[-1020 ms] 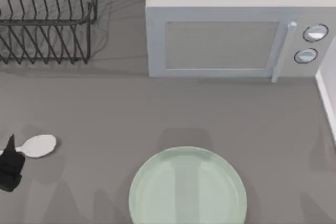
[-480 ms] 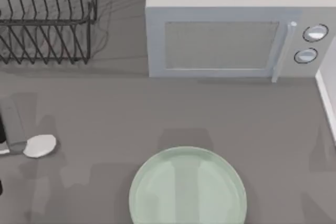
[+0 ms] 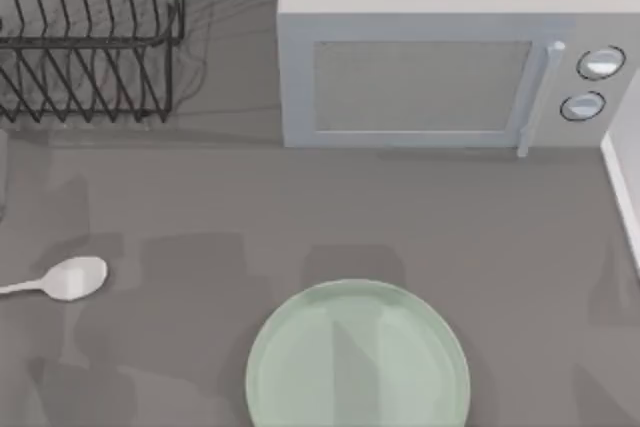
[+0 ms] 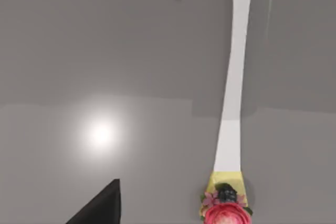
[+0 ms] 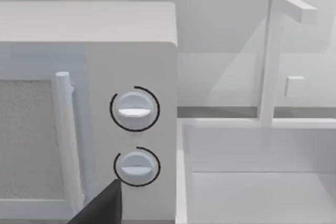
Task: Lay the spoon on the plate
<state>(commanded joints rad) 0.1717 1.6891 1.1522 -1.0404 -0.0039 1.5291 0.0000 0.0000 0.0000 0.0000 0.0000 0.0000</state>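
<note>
**Nothing delivered: spoon not yet on plate**

Spoon (image 3: 68,279) lies flat on the grey tabletop (image 3: 200,217) near the top view's left edge, well apart from the mint-green plate (image 3: 357,359) at the front centre, which sits bare. Pick-up, carry and set-down all remain, by my judgement. State of either gripper's jaws: cannot tell. Behind stand a wire dish rack (image 3: 90,37) and a microwave (image 3: 450,57); the right wrist view adds a sink basin (image 5: 262,177).
</note>
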